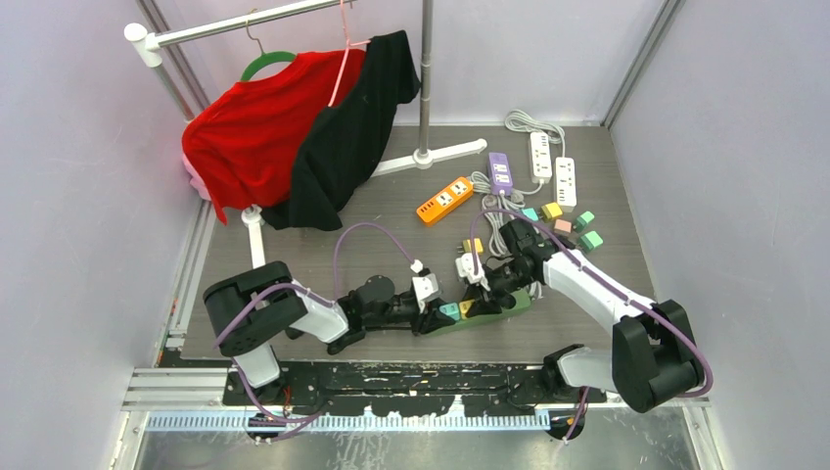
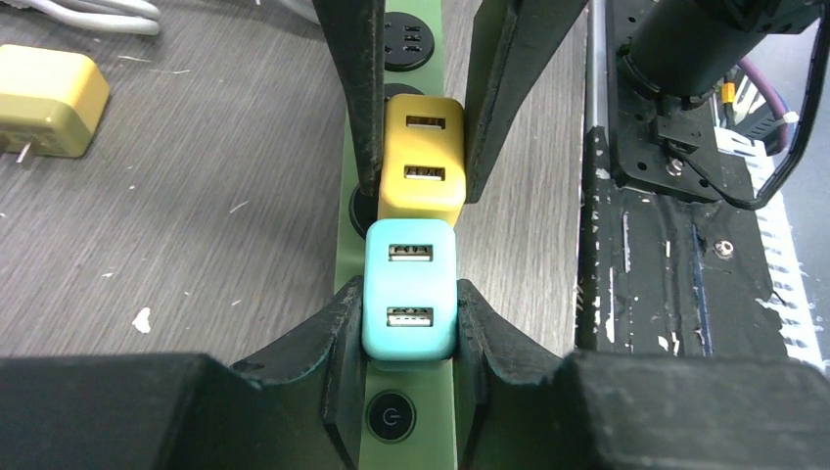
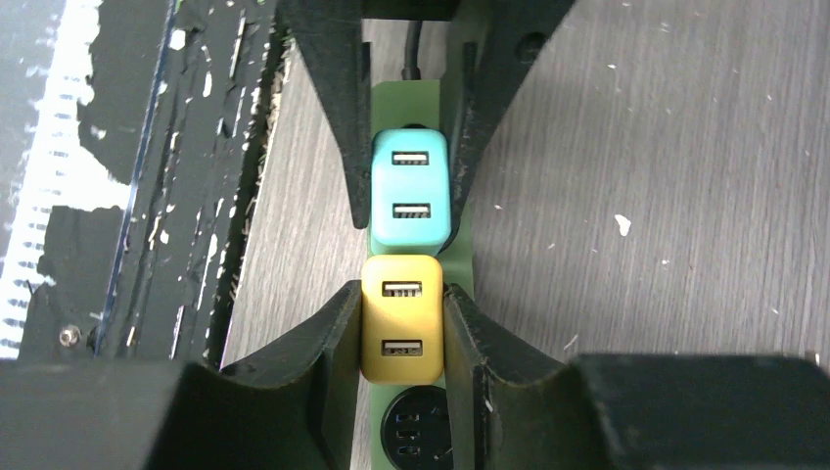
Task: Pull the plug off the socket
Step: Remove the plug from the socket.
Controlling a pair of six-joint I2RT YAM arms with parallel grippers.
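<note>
Green power strip (image 1: 492, 310) lies low centre in the top view, a little back from the table's (image 1: 631, 211) near edge, with open tabletop beyond. My left gripper (image 2: 409, 296) clamps the teal USB charger (image 2: 409, 284), my right gripper (image 3: 401, 305) the yellow USB charger (image 3: 401, 318). The yellow one is out of its socket, touching the teal one.

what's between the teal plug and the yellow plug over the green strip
Nothing: teal plug and yellow plug are edge to edge over the green strip, no visible gap, seen in both wrist views.
</note>
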